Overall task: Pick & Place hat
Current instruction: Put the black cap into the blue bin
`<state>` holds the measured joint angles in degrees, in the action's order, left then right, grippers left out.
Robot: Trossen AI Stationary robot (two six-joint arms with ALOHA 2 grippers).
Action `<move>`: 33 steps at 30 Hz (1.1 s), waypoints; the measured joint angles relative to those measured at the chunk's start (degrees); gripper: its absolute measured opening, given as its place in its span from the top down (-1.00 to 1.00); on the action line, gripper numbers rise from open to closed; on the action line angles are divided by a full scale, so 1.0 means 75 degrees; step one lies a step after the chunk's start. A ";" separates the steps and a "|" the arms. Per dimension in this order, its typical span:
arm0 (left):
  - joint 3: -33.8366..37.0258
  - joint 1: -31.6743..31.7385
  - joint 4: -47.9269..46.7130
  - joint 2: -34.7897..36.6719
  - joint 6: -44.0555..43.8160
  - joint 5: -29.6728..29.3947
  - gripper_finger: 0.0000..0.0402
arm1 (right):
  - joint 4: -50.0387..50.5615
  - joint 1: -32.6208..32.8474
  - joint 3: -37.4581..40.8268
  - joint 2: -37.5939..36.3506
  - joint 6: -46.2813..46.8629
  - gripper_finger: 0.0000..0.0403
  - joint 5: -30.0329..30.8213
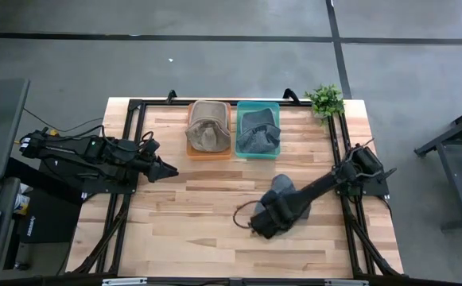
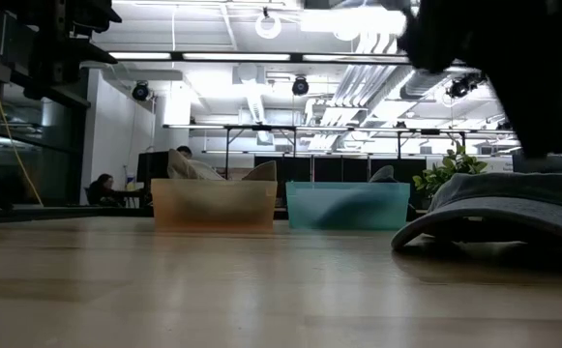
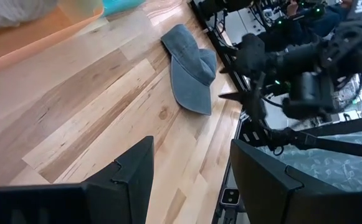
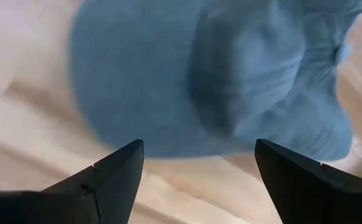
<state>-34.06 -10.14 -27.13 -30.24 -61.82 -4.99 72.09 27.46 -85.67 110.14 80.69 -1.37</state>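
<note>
Denim-blue hat [image 1: 283, 187] lies on the wooden table [image 1: 191, 230], right of centre in the overhead view, brim flat on the boards and touching nothing else on the table. In the low view the same hat [image 2: 498, 208] sits at the right edge of the frame, its crown rising above the brim.

Directly over its lower left part in the overhead view hovers the right gripper [image 1: 264, 218], reaching in from the right edge of the table. Its wrist camera looks straight down on the hat [image 4: 230, 68], with the two dark fingers [image 4: 115, 171] spread wide on either side of the frame and nothing between them; they hold nothing.

Behind the hat, near the top centre of the overhead view, two bins stand side by side: a teal bin [image 1: 258, 106] holding a grey-blue hat [image 1: 258, 133], and just left of it an orange bin [image 1: 191, 149] holding a tan hat [image 1: 207, 125]. A small green plant [image 1: 325, 99] stands at the table's upper right corner.

The left gripper [image 1: 167, 171] waits at the left side of the table, well apart from the hat, fingers [image 3: 128, 171] partly open and empty.
</note>
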 joint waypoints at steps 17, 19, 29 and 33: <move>0.0000 0.0000 0.0000 -0.0002 -0.0213 0.0079 0.06 | -0.3132 -0.0445 0.3995 -0.3385 0.3562 -0.50 0.0652; 0.0000 -0.0001 -0.0001 -0.0003 -0.0213 0.0079 0.06 | -0.3588 -0.0460 0.4563 -0.3660 0.3652 -0.50 0.0712; 0.0000 -0.0001 -0.0004 -0.0003 -0.0370 0.0055 0.06 | -0.3963 -0.0466 0.5281 -0.4453 0.3593 -0.50 0.0392; 0.0000 0.0000 -0.0002 -0.0002 -0.0489 0.0055 0.06 | -0.3941 -0.0344 0.5281 -0.4496 0.4589 -0.50 -0.0015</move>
<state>-34.06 -10.14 -27.15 -30.25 -65.49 -4.58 42.53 24.88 -46.06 76.42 115.11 -1.48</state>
